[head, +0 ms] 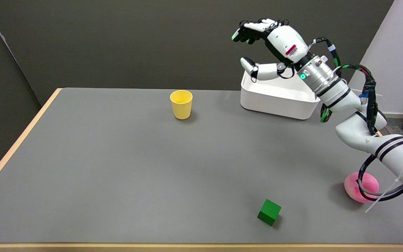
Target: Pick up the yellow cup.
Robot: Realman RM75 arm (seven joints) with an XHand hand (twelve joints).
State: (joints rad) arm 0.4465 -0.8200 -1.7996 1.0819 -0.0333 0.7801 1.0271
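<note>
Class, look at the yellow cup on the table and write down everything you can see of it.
The yellow cup is a plain, smooth tumbler without a handle, plastic by its look, wider at the rim than at the base. It stands upright with its mouth open; nothing shows inside. It sits on the grey table toward the far edge, casting a small shadow. Nothing else touches it: the right hand is in the air well off to its right.

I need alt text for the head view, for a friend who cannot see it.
A robot's right hand hangs open in the air above a white bin, well right of an upright yellow cup on a grey table. A green cube and pink ball lie nearer the camera.
</note>
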